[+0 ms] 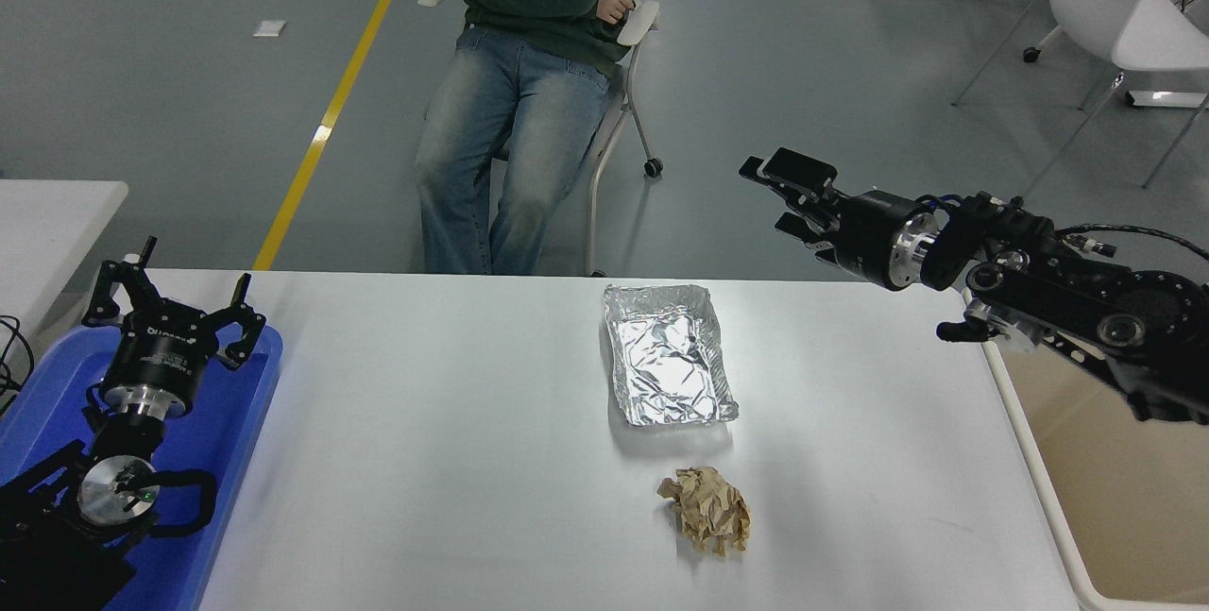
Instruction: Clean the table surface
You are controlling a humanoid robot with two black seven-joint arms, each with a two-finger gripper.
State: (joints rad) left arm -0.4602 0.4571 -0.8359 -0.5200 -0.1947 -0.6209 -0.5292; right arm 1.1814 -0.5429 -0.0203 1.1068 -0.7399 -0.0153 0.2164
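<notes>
The white table surface [425,422] carries a crumpled silver foil tray [669,365] at its middle and a ball of crumpled brown paper [706,509] nearer to me. My right gripper [789,195] hangs open and empty, high over the table's far right edge, pointing left, up and to the right of the foil tray. My left gripper [175,288] is parked open at the lower left, above the blue tray [241,403].
A beige bin [1115,479] stands against the table's right side, under my right arm. A person [529,44] sits on a chair just beyond the far edge. A smaller white table [47,214] is at the left, a white chair [1115,7] at the top right.
</notes>
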